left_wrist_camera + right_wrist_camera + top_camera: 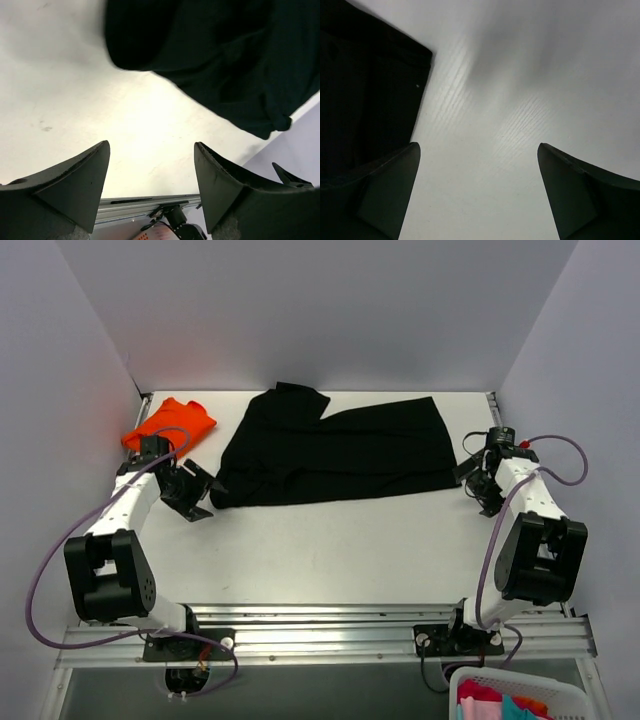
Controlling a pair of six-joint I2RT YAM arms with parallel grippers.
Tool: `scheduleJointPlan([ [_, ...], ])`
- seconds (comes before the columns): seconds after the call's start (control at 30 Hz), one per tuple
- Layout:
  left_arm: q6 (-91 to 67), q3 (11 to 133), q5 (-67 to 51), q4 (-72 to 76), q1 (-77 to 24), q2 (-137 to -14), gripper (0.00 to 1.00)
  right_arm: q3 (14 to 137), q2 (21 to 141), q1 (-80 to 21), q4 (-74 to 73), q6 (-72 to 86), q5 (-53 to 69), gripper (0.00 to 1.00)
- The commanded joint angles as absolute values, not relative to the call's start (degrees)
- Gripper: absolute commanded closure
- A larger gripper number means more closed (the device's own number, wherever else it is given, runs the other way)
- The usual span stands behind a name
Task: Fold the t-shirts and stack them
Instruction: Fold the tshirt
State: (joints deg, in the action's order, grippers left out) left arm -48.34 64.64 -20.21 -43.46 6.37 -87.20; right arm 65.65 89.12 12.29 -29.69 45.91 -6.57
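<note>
left arm [135, 502] low beside black shirt [335, 450], jaws released | right arm [535, 495] opposite, jaws released

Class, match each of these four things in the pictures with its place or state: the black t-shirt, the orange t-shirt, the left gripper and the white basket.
Column 1
1. black t-shirt
2. orange t-shirt
3. left gripper
4. white basket

Column 2
A. folded, at the far left corner of the table
B. beyond the table's near edge, on the right
C. lying across the middle of the table
D. open, beside the black t-shirt's left end

Pairs: 1-C, 2-A, 3-D, 4-B
</note>
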Motion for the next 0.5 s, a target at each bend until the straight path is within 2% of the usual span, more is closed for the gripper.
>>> scheduleJointPlan([
  [0.0, -49.39, 59.69, -17.66, -40.61, 6.07, -85.78, 0.23, 61.80, 87.63, 11.95, -26.29, 44.83, -0.62, 0.00],
  [0.17, -48.43, 58.18, -21.97, -34.28, 5.54, -91.30, 0.24, 61.69, 91.22, 12.13, -20.75, 42.55, 5.00, 0.02],
  [0.47, -48.25, 62.93, -22.94, -30.76, 5.36, -97.46, 0.25, 67.85, 100.10, 12.48, -18.20, 42.27, 3.08, 0.03],
])
